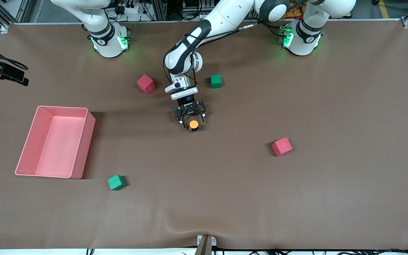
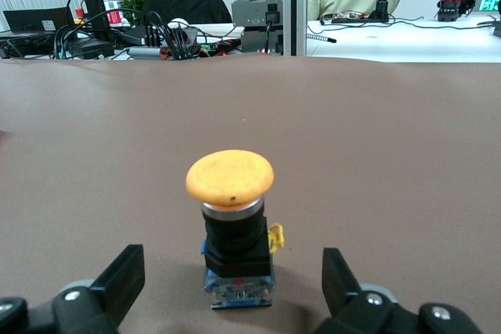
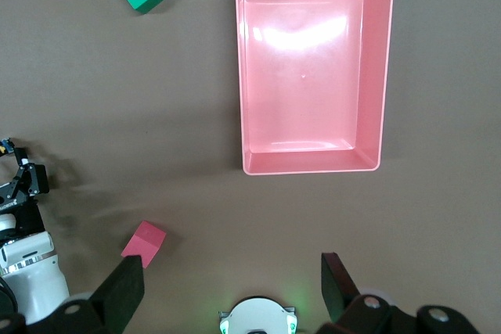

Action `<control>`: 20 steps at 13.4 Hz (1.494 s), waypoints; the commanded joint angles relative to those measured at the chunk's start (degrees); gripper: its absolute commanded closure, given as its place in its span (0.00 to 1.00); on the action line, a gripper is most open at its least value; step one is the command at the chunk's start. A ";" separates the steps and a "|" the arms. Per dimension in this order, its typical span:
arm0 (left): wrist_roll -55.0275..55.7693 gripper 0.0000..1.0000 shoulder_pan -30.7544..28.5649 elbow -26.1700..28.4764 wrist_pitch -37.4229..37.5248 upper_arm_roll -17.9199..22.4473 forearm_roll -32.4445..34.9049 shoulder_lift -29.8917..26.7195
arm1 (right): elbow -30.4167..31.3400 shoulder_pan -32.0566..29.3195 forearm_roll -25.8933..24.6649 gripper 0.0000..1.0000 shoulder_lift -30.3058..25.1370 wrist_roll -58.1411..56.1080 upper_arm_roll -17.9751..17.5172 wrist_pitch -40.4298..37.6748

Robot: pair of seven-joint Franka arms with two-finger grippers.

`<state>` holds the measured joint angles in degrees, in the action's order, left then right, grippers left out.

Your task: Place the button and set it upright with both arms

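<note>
The button [image 1: 193,125] stands upright on the brown table near its middle, with its round orange cap on top of a black body and a clear blue base. In the left wrist view the button [image 2: 230,179] sits between the two black fingers, with a gap on each side. My left gripper [image 1: 191,119] is low at the button and open, touching nothing [image 2: 232,283]. My right gripper [image 3: 231,287] is open and empty, held high over the table. It is at the left edge of the front view.
A pink bin [image 1: 83,141] lies toward the right arm's end. A red cube [image 1: 145,84] and a green cube [image 1: 216,81] flank the left arm's wrist. Nearer the front camera sit another red cube [image 1: 282,146] and another green cube [image 1: 116,182].
</note>
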<state>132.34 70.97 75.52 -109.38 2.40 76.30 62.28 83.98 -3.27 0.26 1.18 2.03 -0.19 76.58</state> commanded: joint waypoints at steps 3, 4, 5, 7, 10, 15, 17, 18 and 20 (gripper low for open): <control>0.64 0.00 2.68 -1.16 3.12 -0.73 -3.42 -1.46 | 0.13 0.11 0.62 0.00 -0.13 0.87 -0.07 -0.29; -0.06 0.00 2.86 -1.16 3.64 -1.60 -5.70 -2.94 | 0.13 0.02 0.62 0.00 -0.13 0.78 -0.07 -0.38; -2.15 0.00 2.86 -1.16 3.91 -2.22 -8.16 -4.26 | 0.13 0.02 0.62 0.00 -0.13 0.78 -0.07 -0.47; -8.29 0.00 2.86 -1.16 4.70 -2.40 -14.04 -7.59 | 0.13 0.02 0.62 0.00 -0.13 0.87 -0.07 -0.38; -19.45 0.00 1.63 -1.25 4.62 -2.23 -21.97 -13.22 | 0.05 0.46 0.62 0.00 -0.13 1.31 -0.25 -0.12; -34.40 0.00 -5.30 -1.34 4.27 -2.49 -29.53 -21.48 | 0.05 0.55 0.62 0.00 -0.13 1.40 -0.16 -0.29; -41.86 0.00 -9.07 -1.42 3.56 -2.49 -34.88 -24.82 | 0.05 0.55 0.62 0.00 -0.13 1.40 -0.16 0.06; -44.60 0.00 -11.01 -1.43 2.52 -2.49 -36.47 -26.23 | 0.05 0.55 0.62 0.00 -0.13 1.40 -0.16 0.15; -51.18 0.00 -15.75 -1.43 0.84 -2.49 -41.29 -29.04 | 0.05 0.55 0.62 0.00 -0.13 1.40 -0.16 0.15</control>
<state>86.65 59.07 72.51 -106.77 0.58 39.08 36.73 83.99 -2.99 0.29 1.22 2.24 -0.46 76.62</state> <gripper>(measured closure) 0.000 0.000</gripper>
